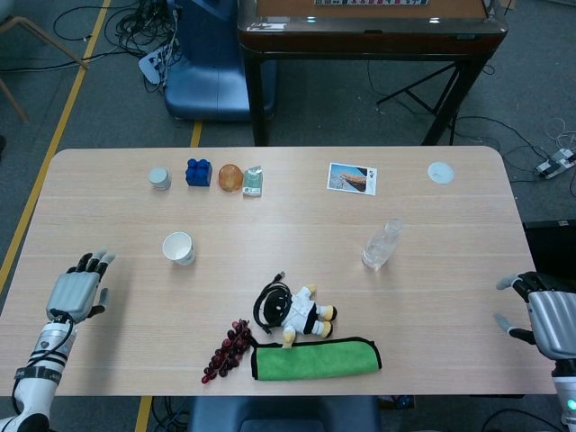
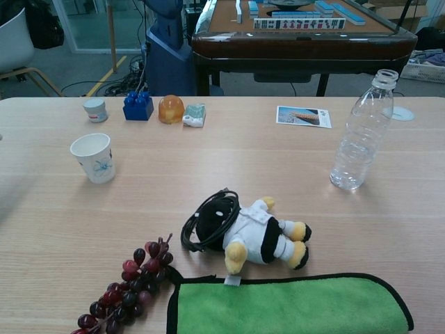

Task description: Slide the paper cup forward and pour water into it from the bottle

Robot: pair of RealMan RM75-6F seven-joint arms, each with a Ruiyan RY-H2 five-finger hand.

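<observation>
White paper cup [image 1: 178, 247] stands upright, up and right of the empty, spread left hand [image 1: 78, 292] — nearer than the right hand [image 1: 549, 319], seemingly open too.

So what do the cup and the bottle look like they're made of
The cup looks like matte white paper, opaque, with a faint blue print. The bottle looks like thin clear plastic: you see the table through it, its walls are ribbed and glossy, and it has no cap.

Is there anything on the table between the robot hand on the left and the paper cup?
No. In the head view, only bare tabletop lies between the left robot hand and the paper cup.
</observation>
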